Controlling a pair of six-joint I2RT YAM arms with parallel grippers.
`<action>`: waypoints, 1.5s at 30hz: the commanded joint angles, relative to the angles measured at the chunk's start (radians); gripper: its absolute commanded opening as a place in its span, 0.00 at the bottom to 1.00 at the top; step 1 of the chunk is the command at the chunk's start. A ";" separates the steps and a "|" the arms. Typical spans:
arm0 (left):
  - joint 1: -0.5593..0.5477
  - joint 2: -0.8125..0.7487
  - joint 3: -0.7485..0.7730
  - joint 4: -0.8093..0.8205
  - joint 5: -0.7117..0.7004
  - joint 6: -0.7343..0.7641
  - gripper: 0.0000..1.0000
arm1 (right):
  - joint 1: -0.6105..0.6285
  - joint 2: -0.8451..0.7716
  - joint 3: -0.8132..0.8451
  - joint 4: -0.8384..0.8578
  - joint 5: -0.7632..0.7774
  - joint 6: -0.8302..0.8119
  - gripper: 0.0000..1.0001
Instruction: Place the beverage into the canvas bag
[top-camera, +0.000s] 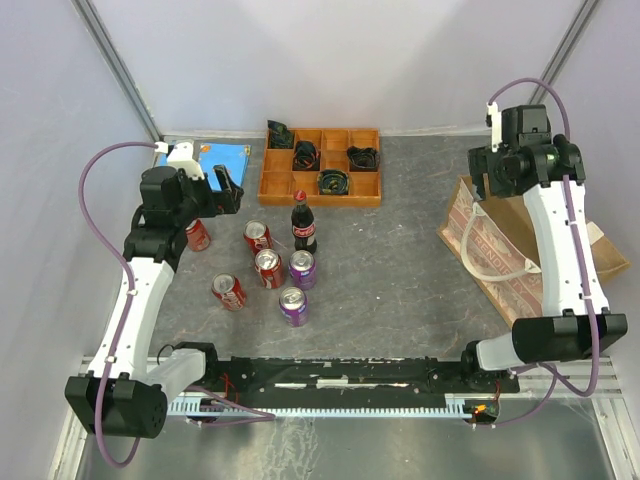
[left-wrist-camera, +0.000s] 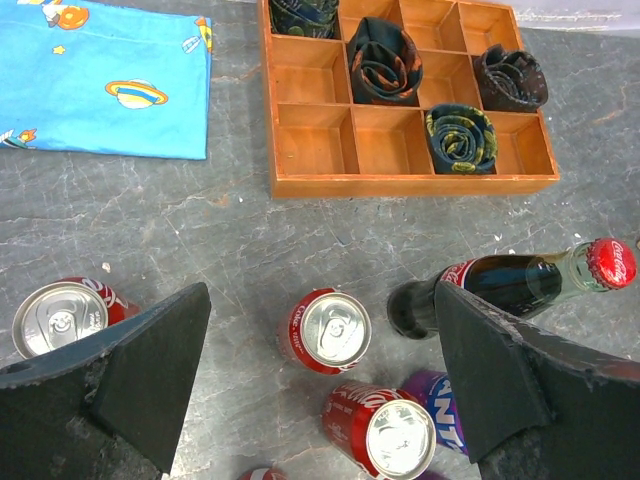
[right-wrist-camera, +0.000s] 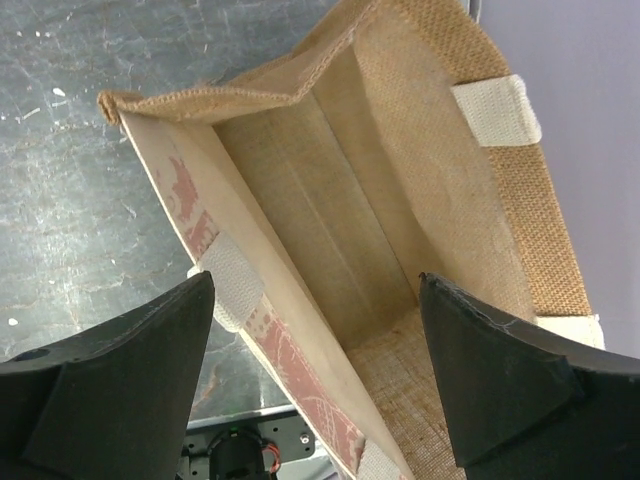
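Observation:
Several drinks stand on the grey table: red cola cans, purple cans and a cola bottle. My left gripper hovers open and empty above the left side of the group. In the left wrist view a red can lies between its open fingers, the bottle at right, another red can at left. The tan canvas bag with red lettering stands at right. My right gripper is open and empty above the bag's open mouth; its fingers straddle the near wall.
An orange compartment tray with rolled dark items sits at the back middle, also in the left wrist view. A blue printed cloth lies at the back left. White walls close in the table.

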 joint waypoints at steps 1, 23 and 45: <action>0.004 -0.014 -0.004 0.053 0.016 0.056 0.99 | 0.000 -0.048 -0.029 -0.009 -0.029 -0.027 0.90; 0.003 -0.004 0.000 0.065 0.070 0.030 0.99 | 0.000 -0.276 -0.481 0.039 0.015 0.003 0.51; -0.022 0.018 0.229 -0.052 0.086 -0.003 0.99 | 0.513 -0.171 -0.336 -0.094 0.136 0.625 0.00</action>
